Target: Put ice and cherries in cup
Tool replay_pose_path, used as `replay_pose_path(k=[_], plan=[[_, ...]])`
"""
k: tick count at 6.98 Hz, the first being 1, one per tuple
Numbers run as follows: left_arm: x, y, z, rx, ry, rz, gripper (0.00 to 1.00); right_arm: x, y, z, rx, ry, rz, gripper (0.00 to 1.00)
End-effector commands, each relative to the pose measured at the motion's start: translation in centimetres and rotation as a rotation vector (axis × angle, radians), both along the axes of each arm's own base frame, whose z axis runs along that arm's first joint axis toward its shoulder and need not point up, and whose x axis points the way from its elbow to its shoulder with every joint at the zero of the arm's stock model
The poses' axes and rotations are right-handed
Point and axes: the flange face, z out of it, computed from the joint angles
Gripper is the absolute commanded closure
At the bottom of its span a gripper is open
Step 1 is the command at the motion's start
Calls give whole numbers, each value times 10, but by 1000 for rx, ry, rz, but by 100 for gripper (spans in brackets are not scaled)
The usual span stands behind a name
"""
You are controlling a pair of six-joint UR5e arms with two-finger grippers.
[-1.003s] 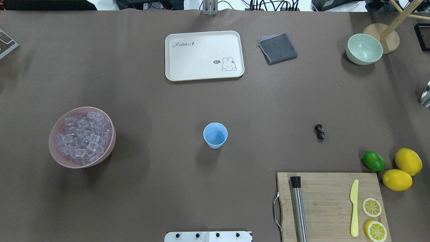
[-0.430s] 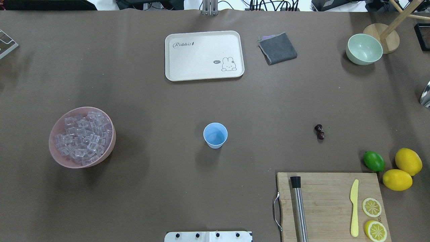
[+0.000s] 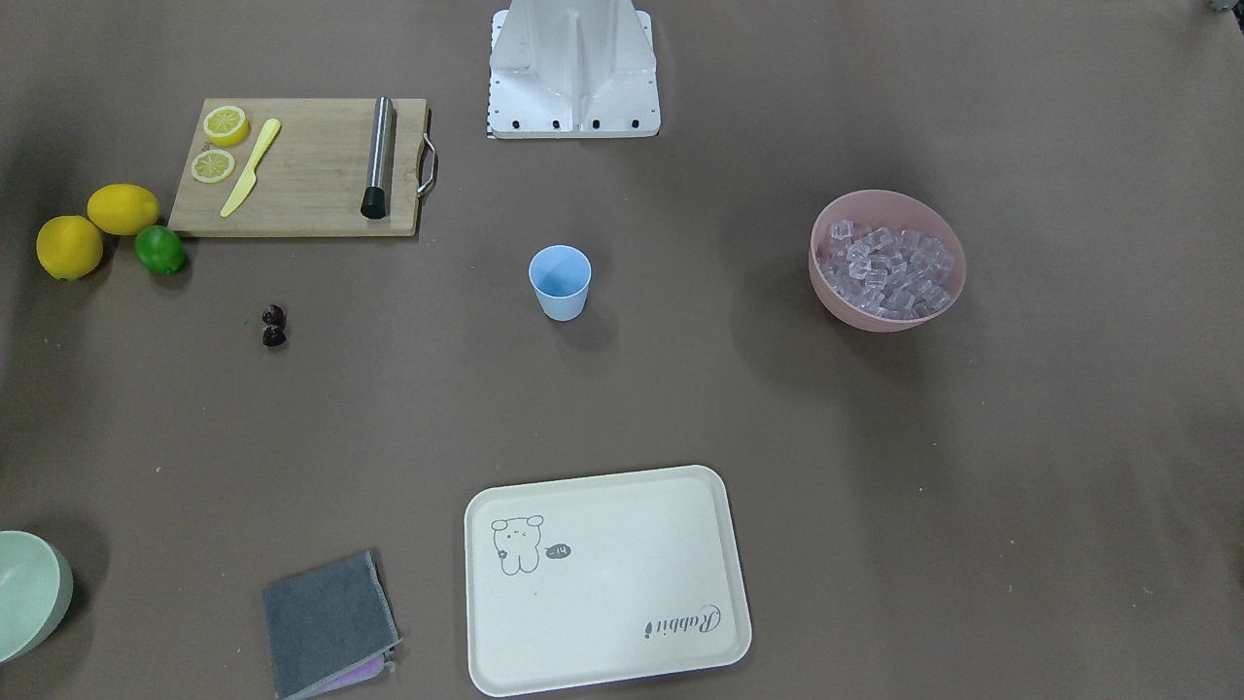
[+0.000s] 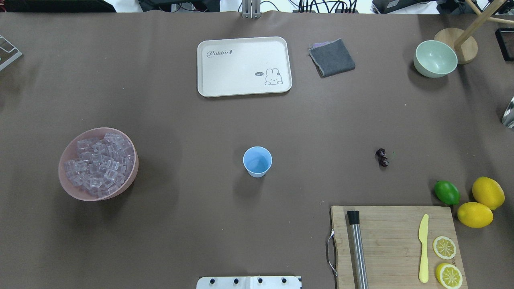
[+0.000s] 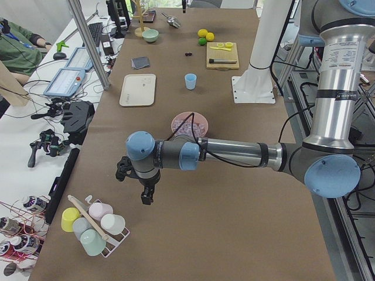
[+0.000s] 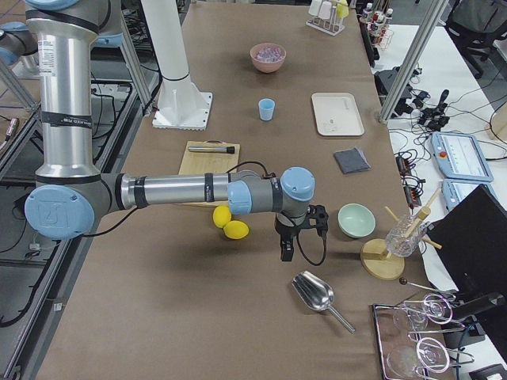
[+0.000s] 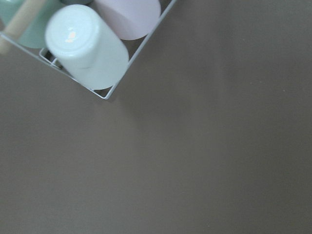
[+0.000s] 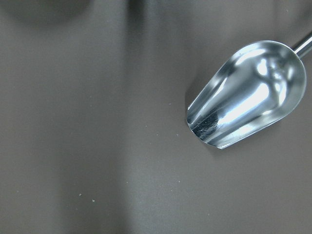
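The light blue cup (image 4: 257,161) stands upright and empty mid-table, also in the front view (image 3: 560,282). The ice (image 4: 98,164) fills a pink bowl (image 4: 68,186) at the table's left. The dark cherries (image 4: 382,157) lie on the table right of the cup. The left gripper (image 5: 143,196) hangs over bare table past the pink bowl, beside a rack of cups (image 5: 94,225). The right gripper (image 6: 287,252) hangs over the table's right end, near a metal scoop (image 6: 315,293). Both show only in the side views, so I cannot tell whether they are open or shut.
A cream tray (image 4: 243,66), grey cloth (image 4: 331,57) and pale green bowl (image 4: 435,58) sit at the far side. A cutting board (image 4: 395,245) with muddler, knife and lemon slices is near right, beside a lime (image 4: 446,192) and two lemons (image 4: 488,192).
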Motion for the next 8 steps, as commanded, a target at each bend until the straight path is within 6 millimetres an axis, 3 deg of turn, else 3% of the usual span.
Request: replay_pose_path(k=[1,2,3,5,8], plan=[[15,11,-36,-17,13,-64,0,-15,-1,-3,5,1,-27,0],[49,14,-63,-46,25,-76,0,-16,0,-2,1,0,-31,0],[98,17,-86,-60,41,-57,0,-17,1,-1,-1,-3,-33,0],[180,27,-119,-99,118,-109,1,-17,5,6,-15,0,-36,0],[278,76,-191,-1,191,89,3,-19,6,7,-18,-1,-40,0]])
